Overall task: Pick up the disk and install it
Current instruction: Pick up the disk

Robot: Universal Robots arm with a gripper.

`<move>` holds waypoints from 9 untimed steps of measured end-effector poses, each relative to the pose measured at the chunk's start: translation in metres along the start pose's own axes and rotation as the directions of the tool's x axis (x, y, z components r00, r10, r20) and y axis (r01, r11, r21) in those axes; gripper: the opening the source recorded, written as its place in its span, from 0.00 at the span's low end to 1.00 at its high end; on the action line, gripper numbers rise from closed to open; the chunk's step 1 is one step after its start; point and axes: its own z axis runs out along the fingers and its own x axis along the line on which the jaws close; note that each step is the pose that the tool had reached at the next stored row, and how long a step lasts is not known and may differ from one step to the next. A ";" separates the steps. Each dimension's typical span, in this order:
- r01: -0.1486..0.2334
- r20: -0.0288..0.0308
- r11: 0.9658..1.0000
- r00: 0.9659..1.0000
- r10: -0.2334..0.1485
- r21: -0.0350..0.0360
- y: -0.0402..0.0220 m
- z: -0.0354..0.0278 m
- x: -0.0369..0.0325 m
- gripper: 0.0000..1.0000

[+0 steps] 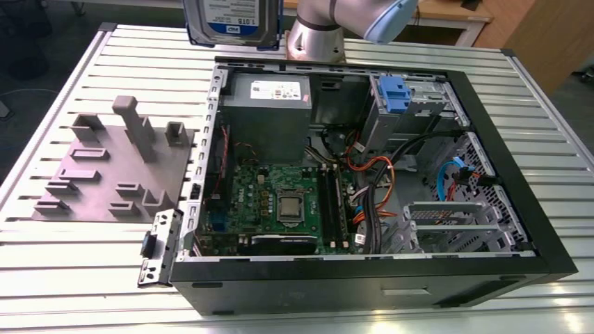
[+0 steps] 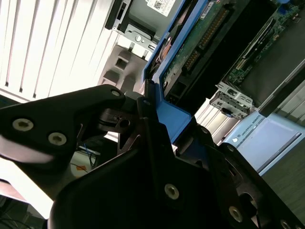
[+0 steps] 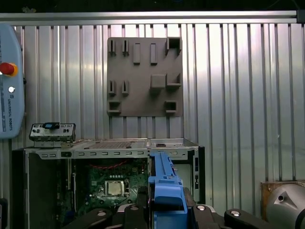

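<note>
Robotics lab, slotted alu bench (image 1: 74, 285), open PC (image 1: 325, 287)

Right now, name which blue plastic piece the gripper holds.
The carrier frame on the disk, clamped in the gripper outside the case; the other, a blue latch, sits in the drive cage.

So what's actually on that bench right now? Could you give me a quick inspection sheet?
Surface: ribbed metal table.
Job's things: disk held in the air, off the table; open computer case standing on the table.
Clutter: grey fixture plate; loose metal bracket beside the case.
Gripper: gripper shut on the disk's blue frame.
Cables: orange, black and blue cables inside the case.
Surroundings: wooden furniture; pendant with red button.
</note>
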 end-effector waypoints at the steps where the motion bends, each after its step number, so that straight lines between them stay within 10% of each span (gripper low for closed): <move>1: 0.000 0.000 1.000 1.000 0.000 0.000 -0.0003 0.0004 0.0000 0.36; 9: 0.000 0.000 1.000 1.000 0.000 0.000 -0.0011 0.0086 0.0039 0.36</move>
